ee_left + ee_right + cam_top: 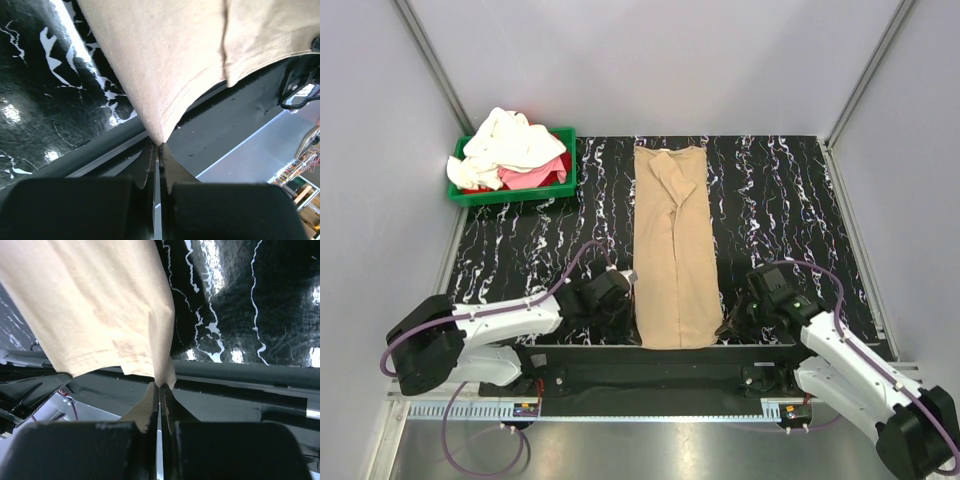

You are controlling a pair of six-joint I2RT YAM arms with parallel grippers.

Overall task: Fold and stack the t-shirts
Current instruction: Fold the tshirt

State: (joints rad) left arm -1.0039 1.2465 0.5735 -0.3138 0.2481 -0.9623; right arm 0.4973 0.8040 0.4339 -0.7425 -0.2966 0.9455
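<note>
The table [520, 250] is black with white veins, and plain grey walls [650, 60] close it in on three sides. At its far left corner stands a green bin [512, 196] with white and pink clothes [510, 148] heaped in it. The left gripper [620, 298] is at the near left corner of the tan shirt [672, 240]. The shirt lies in the middle as a long narrow strip, folded lengthwise. The right gripper [735, 322] is at its near right corner. From above, the fingers can only partly be seen. The wrist views show them: each pair is pressed together, pinching a hem corner at the tips, lifted just over the table's near edge.
</note>
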